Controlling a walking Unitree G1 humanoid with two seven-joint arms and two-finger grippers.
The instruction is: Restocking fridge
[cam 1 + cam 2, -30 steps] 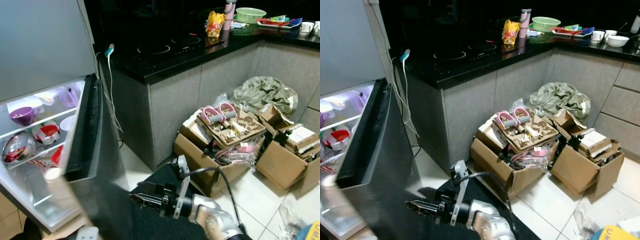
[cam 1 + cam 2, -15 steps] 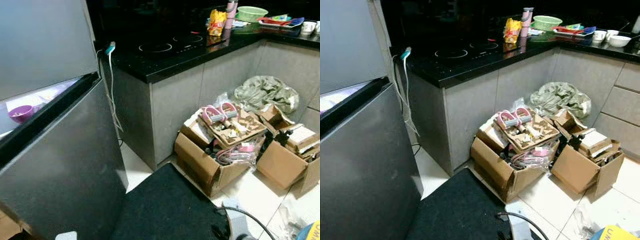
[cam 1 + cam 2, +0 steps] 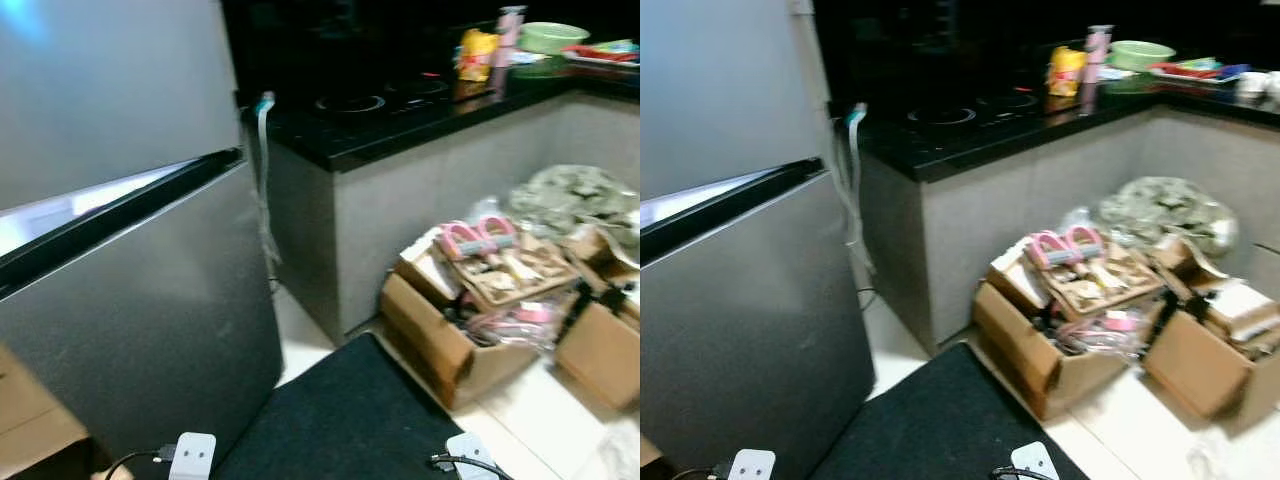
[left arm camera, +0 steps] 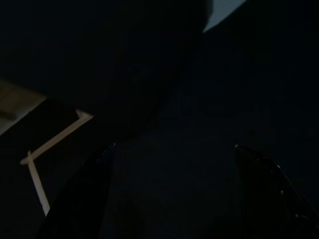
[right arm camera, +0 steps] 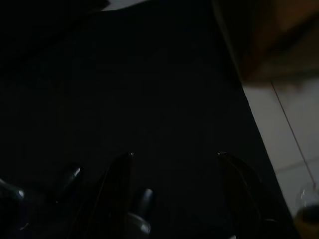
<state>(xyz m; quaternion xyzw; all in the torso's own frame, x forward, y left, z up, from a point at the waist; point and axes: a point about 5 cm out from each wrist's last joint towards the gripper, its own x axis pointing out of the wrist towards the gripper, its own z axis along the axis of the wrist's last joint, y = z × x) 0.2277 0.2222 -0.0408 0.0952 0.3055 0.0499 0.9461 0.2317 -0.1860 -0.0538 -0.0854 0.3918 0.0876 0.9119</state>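
Observation:
The grey fridge [image 3: 130,330] stands at the left, its lower door almost against the body. A thin bright slit [image 3: 90,205] shows between the lower door's black top edge and the upper door [image 3: 110,90]. What is inside is hidden. In the dark left wrist view my left gripper [image 4: 174,147] is open with nothing between its fingers, hanging low by the fridge. In the right wrist view my right gripper [image 5: 174,154] is open too, above the black floor mat [image 5: 164,74]. White parts of both arms [image 3: 192,455] peek in at the bottom edge of the eye views.
A black counter with a cooktop [image 3: 350,103] runs right of the fridge, with a yellow snack bag [image 3: 476,52] and a green bowl [image 3: 552,36] on it. A cable [image 3: 264,170] hangs beside the fridge. Open cardboard boxes [image 3: 450,340] crowd the floor at right.
The lower fridge door has swung from wide open to nearly shut, hiding the shelves. My right arm has dropped to the bottom edge of the eye views. The camera has turned slightly left.

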